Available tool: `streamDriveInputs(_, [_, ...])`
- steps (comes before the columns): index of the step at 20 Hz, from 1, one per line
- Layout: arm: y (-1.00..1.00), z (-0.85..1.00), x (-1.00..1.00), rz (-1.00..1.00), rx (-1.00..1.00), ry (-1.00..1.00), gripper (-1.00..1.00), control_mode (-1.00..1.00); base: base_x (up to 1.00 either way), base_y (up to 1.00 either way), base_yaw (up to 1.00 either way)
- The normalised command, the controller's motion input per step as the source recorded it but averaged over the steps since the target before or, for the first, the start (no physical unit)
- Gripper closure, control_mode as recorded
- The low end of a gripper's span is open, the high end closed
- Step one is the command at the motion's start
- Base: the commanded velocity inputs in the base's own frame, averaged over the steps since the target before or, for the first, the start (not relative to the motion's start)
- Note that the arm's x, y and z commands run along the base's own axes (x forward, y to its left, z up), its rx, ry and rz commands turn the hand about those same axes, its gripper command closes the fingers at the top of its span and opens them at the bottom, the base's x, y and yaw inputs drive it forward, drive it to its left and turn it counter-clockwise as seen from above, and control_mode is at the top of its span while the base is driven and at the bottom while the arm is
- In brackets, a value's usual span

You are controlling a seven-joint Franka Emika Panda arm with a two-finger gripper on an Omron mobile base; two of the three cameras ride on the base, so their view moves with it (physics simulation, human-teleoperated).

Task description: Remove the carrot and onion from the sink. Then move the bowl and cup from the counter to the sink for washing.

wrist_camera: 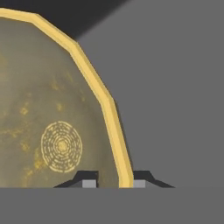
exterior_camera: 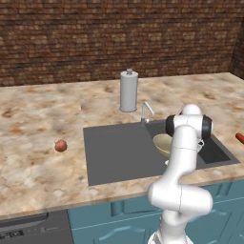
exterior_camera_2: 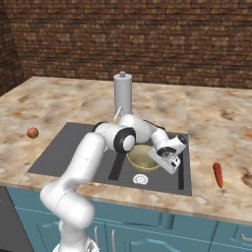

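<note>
Marbled beige stone counter (exterior_camera: 43, 119), brick wall behind. Olive-yellow speckled bowl (exterior_camera_2: 141, 157) with pale rim in dark grey sink (exterior_camera: 114, 152) basin; gripper (wrist_camera: 114, 178) clamped on rim. Round onion (exterior_camera: 60, 146) near counter's left edge, slim carrot (exterior_camera_2: 218, 175) right of sink.

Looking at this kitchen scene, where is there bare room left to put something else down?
The sink's flat grey panel left of the faucet is bare. So is the counter between the onion and canister, and beyond the carrot. The basin is crowded: the bowl, gripper and drain sit there.
</note>
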Motion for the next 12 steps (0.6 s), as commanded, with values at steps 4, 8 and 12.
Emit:
streamDriveInputs(4, [0.00, -0.16, 0.20, 0.03, 0.04, 0.00, 1.00, -1.00, 0.00, 0.00, 0.00])
streamDriveInputs(8, [0.06, -0.03, 0.05, 0.00, 0.01, 0.00, 1.00, -1.00, 0.00, 0.00, 0.00])
streamDriveInputs(12, [0.12, -0.05, 0.00, 0.00, 0.00, 0.03, -1.00, -1.00, 0.00, 0.00, 0.00])
